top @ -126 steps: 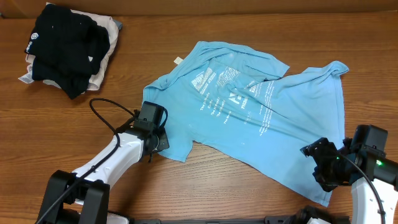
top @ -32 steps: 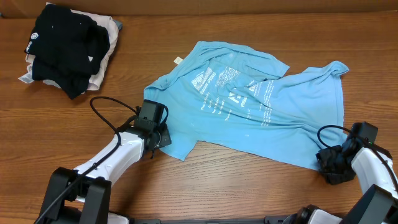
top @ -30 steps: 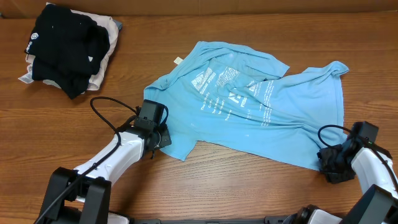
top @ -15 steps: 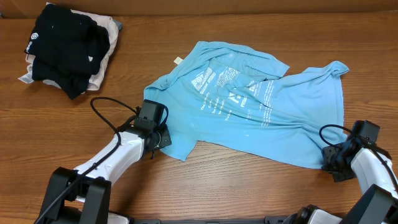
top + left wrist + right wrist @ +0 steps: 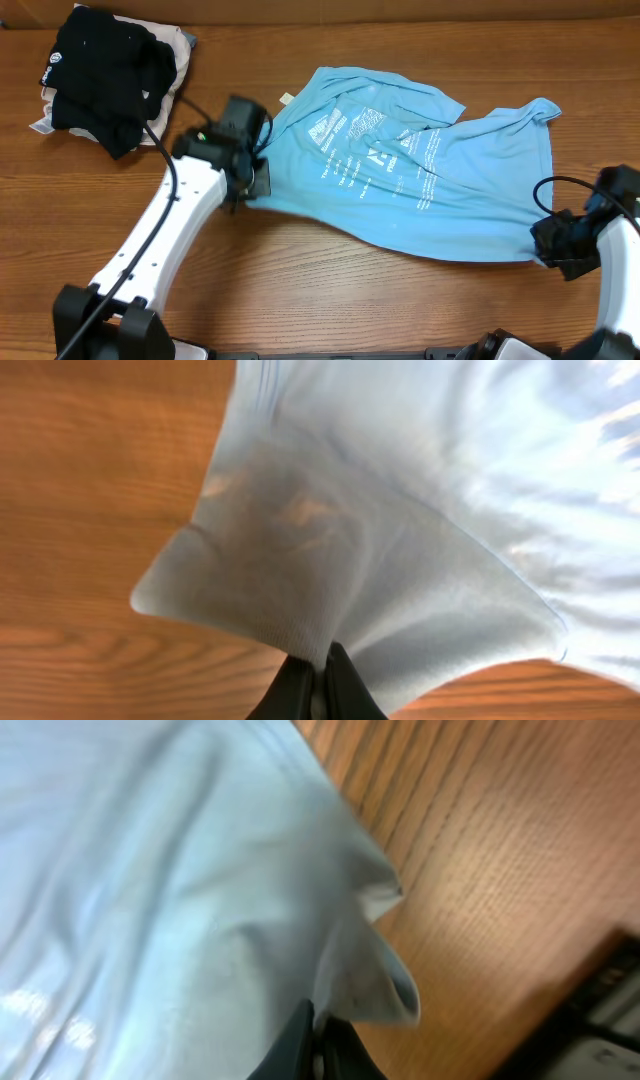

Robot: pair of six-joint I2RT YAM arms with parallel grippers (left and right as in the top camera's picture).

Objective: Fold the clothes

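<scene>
1. Overhead view: the sky-blue T-shirt (image 5: 420, 170) lies spread on the wooden surface (image 5: 330, 290), white lettering facing up.
2. The left tool (image 5: 318, 685) is clamped on the T-shirt's left edge, a fold of cloth pinched between its closed jaws.
3. The right tool (image 5: 318, 1038) pinches the T-shirt's lower right corner the same way; the corner seems lifted slightly, though the blur makes this uncertain.
4. A black garment (image 5: 100, 70) on a beige cloth (image 5: 178, 75) sits well apart from the T-shirt, beyond its left edge.
</scene>
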